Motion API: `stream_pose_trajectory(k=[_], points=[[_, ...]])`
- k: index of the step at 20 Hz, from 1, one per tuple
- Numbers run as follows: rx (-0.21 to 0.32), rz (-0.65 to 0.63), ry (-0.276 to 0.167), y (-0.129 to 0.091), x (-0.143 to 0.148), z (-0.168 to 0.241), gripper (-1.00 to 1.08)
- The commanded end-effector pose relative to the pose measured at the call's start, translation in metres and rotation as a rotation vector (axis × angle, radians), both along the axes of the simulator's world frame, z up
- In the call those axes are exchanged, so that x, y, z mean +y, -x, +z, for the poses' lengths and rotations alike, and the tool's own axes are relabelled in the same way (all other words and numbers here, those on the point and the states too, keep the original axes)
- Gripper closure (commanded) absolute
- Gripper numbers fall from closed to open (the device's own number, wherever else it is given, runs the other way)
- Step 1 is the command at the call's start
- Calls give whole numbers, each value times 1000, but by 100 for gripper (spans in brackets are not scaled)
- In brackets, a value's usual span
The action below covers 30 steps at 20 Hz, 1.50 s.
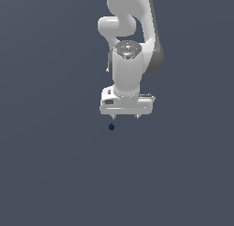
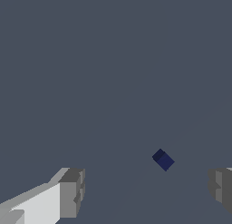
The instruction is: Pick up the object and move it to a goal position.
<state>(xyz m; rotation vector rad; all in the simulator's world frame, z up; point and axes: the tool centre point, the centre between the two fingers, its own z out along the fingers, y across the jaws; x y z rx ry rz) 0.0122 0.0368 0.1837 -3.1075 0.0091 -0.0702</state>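
Jaws stand wide apart and hold nothing — the wrist view shows one grey finger pad at one side of the frame and the other at the opposite edge, with bare floor between them. Gripper of the white Panda arm points straight down and hovers over the ground. Just ahead of the fingertips lies the object, a tiny dark navy cube turned corner-on to the pads; it rests on the grey floor, between the two pads in the wrist view but nearer one of them. From the exterior view the object sits just below the fingertips and a little toward that view's left, apart from both.

Step in hand, as judged: the approach before the grasp — nothing is lifted yet. The next move seems to call for a small sideways correction to centre the cube between the pads, perhaps a wrist turn so the pads meet flat faces and not corners, then a descent and a closing of the jaws. The cube is so small that a poorly centred closure could nudge it aside.

Beyond the cube only plain grey floor shows; nothing stands in the way. No goal marker is visible in either view.
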Motion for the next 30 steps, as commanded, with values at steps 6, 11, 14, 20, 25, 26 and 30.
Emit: stream_pose_trajectory(k=[6,11,14,20,25,26,30], points=[[-14,-25,-15,-6,-1,11,-92],[-24,-48,-26,-10,-1,20,-92],[-23,-41,-24,-9,-2,18,-92],[-21,5,-16,-7,-6,10,-92],[-17,79,-3,-4,-14,-3,-92],[-16,98,0,-3,-16,-7,-92],[-11,186,13,2,-24,-22,-92]])
